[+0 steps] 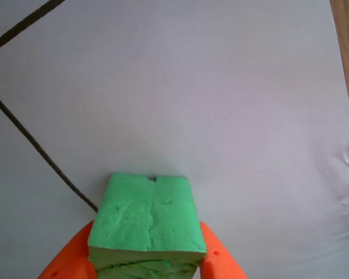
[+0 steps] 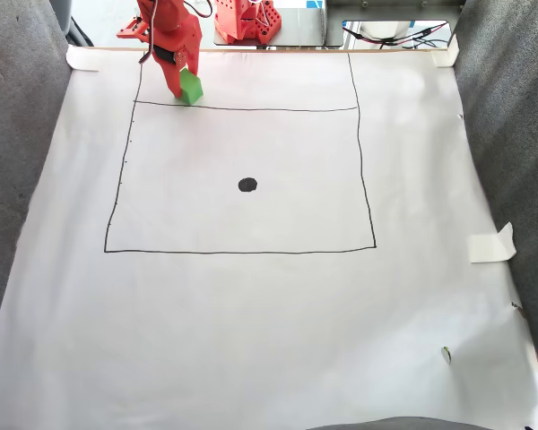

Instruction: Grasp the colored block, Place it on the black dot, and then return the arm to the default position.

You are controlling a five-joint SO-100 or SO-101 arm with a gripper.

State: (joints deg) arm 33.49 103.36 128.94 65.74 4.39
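My end effector has its two orange fingers pressed against opposite sides of the colored block, pinching it between them; in the other view the green foam fills the gap and bulges wider than the finger tips. I judge the grasp step done, or all but done, and the carry to the black dot as the step now in hand.

In the fixed view my end effector holds the colored block near the far edge of the white paper, left of centre, just at the upper line of the drawn rectangle. Whether the block is lifted clear of the paper or touching it, I cannot tell from either picture.

The next move, as I read it, calls for a lift, then a swing toward the middle of the rectangle, where the dot lies well apart from the block, and a lowering so the cube covers the spot before I spread the fingers.

The other view gives the grip itself and the block's wrinkled top, with thin dark lines beyond it. The fixed view gives the dot, the whole rectangle and the grey cloth flanking the surface.
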